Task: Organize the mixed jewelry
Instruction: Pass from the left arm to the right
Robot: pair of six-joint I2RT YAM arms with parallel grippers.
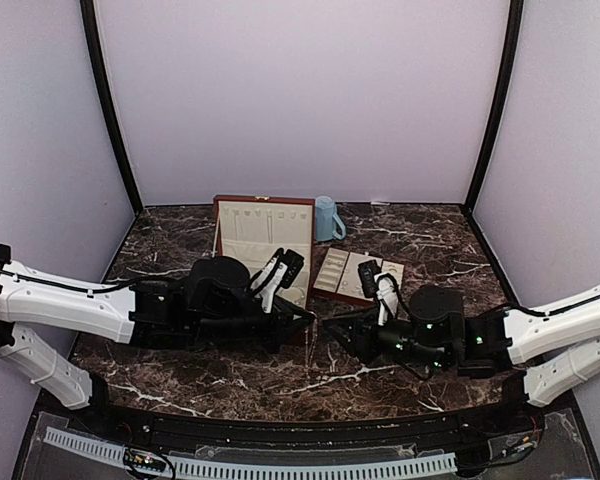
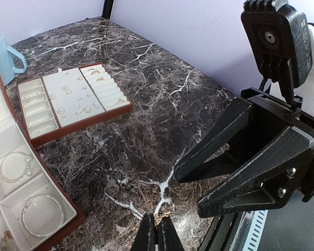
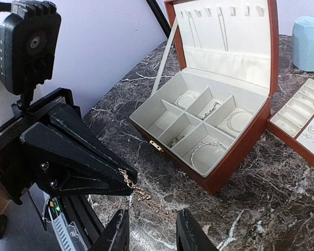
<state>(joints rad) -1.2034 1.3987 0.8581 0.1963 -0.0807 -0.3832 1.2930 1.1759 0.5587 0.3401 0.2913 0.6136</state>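
Observation:
My left gripper is shut on the end of a thin gold chain. The chain hangs from its tip above the marble table. My right gripper is open, its fingers standing either side of the chain. The two grippers meet tip to tip in front of the open wooden box. Silver bracelets lie in the box's compartments. Tiny silvery pieces sit on the cream-lined tray.
The light-blue mug stands behind the tray, at the back. The box's lid stands upright with a chain hanging in it. The brass clasp faces my grippers. The table's near edge is close below them.

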